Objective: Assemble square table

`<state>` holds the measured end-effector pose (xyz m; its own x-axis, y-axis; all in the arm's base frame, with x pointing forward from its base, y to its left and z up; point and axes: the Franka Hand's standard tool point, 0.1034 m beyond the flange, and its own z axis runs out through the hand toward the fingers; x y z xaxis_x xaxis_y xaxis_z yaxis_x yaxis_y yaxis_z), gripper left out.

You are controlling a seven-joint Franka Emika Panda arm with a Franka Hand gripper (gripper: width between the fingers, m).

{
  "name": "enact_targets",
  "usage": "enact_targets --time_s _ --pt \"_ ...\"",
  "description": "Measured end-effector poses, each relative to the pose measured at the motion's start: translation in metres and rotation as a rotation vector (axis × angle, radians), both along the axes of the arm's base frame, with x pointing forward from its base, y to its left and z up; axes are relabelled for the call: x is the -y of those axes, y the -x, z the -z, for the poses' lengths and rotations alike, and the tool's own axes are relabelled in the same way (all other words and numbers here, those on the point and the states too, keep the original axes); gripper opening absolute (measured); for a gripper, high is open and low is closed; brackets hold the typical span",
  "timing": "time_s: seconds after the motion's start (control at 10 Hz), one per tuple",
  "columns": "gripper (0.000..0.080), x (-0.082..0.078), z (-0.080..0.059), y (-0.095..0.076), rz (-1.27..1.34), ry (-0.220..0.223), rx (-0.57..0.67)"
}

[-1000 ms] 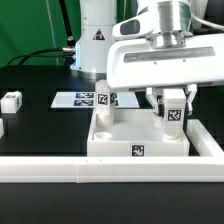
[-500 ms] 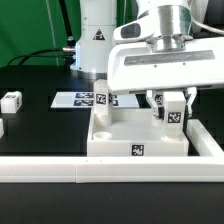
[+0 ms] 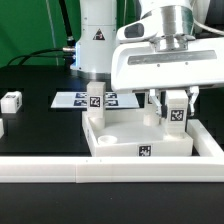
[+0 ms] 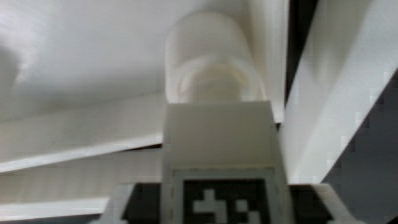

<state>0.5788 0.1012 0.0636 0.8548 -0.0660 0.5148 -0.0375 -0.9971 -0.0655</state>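
The square table top [image 3: 125, 133] is a white tray with a raised rim and a tag on its front wall. It lies at the middle of the exterior view. One white tagged leg [image 3: 97, 100] stands upright in its back left corner. My gripper [image 3: 174, 108] is shut on a second tagged leg [image 3: 176, 112] and holds it upright at the top's front right corner. In the wrist view this leg [image 4: 222, 90] fills the middle, with its tag between the dark fingers [image 4: 146, 200]. Whether it sits in the socket is hidden.
A loose leg [image 3: 11, 100] lies at the exterior view's left, and another [image 3: 2, 128] shows at the left edge. The marker board [image 3: 72, 100] lies behind the top. The long white L-shaped rail [image 3: 70, 170] runs along the front and up the right side [image 3: 205, 140].
The table top has turned slightly, so its back left leg has shifted left and its front tag right. My gripper with the held leg has moved a little right.
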Motion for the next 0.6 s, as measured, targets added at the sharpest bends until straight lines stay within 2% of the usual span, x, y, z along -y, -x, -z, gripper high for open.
enact_targets --time_s 0.2,0.3,0.4,0.6 --pt "0.0285 -0.0006 0.0028 0.0018 -0.002 -0.003 -0.016" --pt "0.0505 -0.0006 0.0028 0.0019 -0.002 -0.003 -0.016" --pt "0.0613 -0.0006 0.003 0.002 -0.002 -0.003 -0.016" --pt "0.0643 -0.0006 0.0035 0.0022 -0.002 -0.003 -0.017"
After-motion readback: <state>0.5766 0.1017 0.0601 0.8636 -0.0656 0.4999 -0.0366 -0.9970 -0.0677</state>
